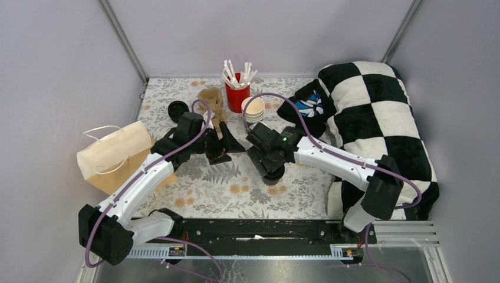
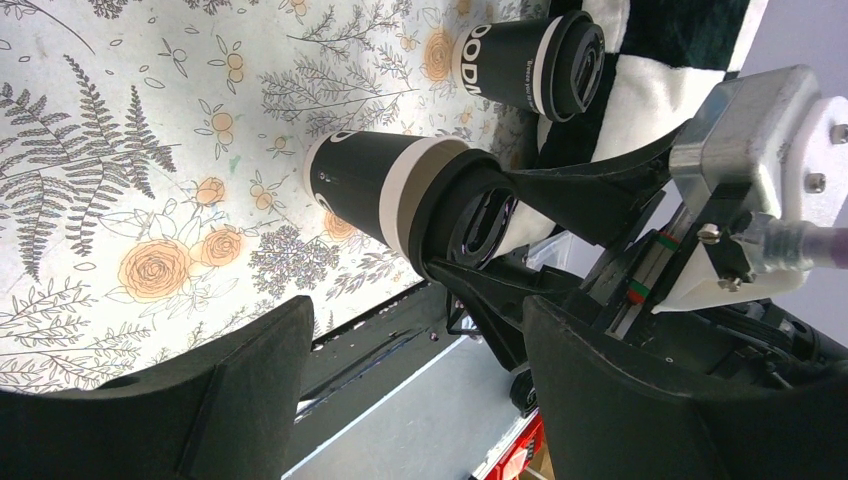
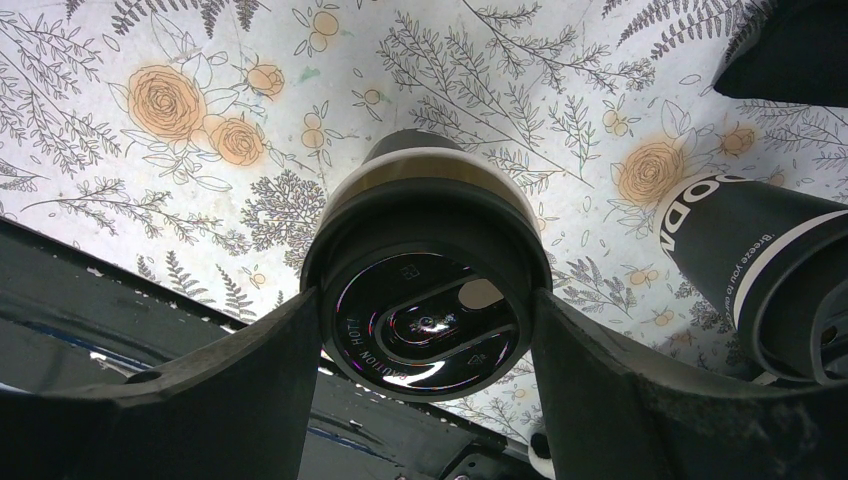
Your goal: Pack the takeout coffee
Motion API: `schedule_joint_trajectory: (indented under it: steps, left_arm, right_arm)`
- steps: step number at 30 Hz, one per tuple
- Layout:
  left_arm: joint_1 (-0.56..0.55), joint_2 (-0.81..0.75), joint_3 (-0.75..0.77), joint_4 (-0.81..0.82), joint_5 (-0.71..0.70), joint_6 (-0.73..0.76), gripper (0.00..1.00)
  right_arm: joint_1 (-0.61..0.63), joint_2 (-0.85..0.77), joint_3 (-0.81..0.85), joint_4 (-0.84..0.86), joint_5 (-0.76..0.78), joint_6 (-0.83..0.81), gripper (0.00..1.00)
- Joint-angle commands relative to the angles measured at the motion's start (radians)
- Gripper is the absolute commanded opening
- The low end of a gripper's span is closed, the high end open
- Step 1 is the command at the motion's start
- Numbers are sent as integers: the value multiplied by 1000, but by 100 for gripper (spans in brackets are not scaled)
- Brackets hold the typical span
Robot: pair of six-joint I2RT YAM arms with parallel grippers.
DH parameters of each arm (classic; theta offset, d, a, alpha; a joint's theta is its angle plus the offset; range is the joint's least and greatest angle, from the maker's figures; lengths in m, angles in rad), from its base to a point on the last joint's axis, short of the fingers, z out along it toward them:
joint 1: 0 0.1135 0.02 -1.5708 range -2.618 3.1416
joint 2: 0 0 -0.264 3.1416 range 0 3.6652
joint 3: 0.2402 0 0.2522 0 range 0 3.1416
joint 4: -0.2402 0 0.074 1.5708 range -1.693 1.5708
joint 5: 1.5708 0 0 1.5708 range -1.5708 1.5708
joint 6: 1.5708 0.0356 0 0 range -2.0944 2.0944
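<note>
One takeout coffee cup (image 3: 425, 200), dark with a cream band and a glossy black lid (image 3: 428, 325), stands upright on the floral cloth. My right gripper (image 3: 428, 335) is shut on it, one finger against each side of the lid. From above, this cup (image 1: 273, 175) shows under the right gripper (image 1: 270, 165). The left wrist view shows it too (image 2: 385, 190). The second alike cup (image 3: 750, 260) stands just beside it, by the pillow (image 2: 525, 60); from above the right arm hides it. My left gripper (image 1: 227, 143) is open and empty, its jaws wide apart (image 2: 415, 400), a little left of the held cup.
A tan paper bag (image 1: 115, 156) lies at the left. A brown cardboard cup carrier (image 1: 213, 106), a loose black lid (image 1: 177, 110), a red cup of white sticks (image 1: 237, 91) and stacked cream cups (image 1: 253, 109) stand at the back. A checkered pillow (image 1: 377, 118) fills the right.
</note>
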Motion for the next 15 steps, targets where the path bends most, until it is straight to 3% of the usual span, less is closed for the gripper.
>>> schedule_joint_trajectory:
  steps: [1,15]
  left_arm:
    - [-3,9,38,38,28,34,80]
    - [-3,9,28,39,37,46,81]
  right_arm:
    - [3,6,30,9,42,-3,69]
    - [-5,19,-2,38,12,0,73]
